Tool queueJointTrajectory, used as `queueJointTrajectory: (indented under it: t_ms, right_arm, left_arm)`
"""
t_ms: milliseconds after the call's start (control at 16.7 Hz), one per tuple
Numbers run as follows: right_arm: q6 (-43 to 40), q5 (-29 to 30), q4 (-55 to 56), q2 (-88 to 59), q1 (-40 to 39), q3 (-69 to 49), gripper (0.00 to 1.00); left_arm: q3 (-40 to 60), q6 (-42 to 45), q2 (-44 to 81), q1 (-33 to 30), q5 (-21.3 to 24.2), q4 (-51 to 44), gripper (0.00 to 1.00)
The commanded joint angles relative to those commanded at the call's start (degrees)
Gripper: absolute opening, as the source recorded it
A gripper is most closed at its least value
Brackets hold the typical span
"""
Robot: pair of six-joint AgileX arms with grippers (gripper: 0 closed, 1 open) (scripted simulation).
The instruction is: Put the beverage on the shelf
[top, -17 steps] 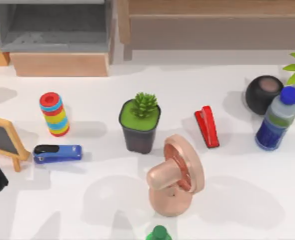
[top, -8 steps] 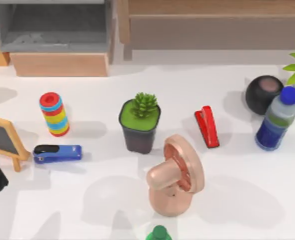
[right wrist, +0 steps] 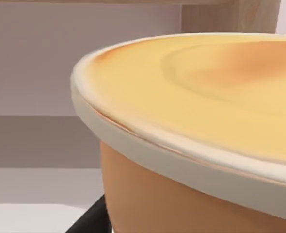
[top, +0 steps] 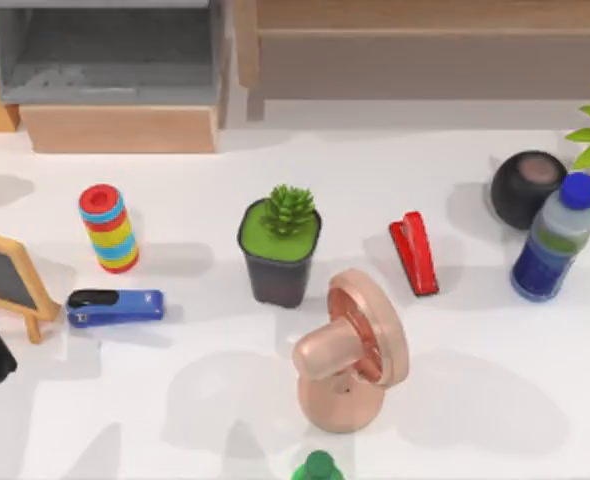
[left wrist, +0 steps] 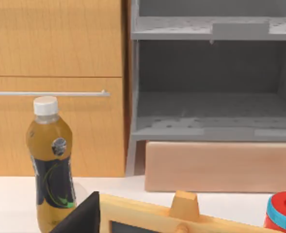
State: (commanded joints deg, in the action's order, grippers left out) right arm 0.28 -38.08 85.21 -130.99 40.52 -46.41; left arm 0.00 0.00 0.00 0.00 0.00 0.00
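I am looking past the chalkboard (left wrist: 148, 216) at an upright tea bottle (left wrist: 52, 165) on the desk, standing at ten o'clock from my left camera, left of the grey shelf (left wrist: 213, 128), though I cannot tell either pincer's opening.

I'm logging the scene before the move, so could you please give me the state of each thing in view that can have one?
Blue water bottle: upright, capped.
Tea bottle: upright, white cap on.
Grey shelf: bays bare.
Red stapler: closed, lying flat.
Blue stapler: closed, lying flat.
Potted succulent: upright.
Striped can: upright.
Small chalkboard: standing.
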Motion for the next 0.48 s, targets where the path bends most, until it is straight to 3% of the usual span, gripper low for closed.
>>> queueJointTrajectory:
  t_ms: [480]
  right_arm:
    - [0.0, 0.0, 0.0, 0.0, 0.0, 0.0, 0.17]
  left_arm:
    - [0.0, 0.0, 0.0, 0.0, 0.0, 0.0, 1.00]
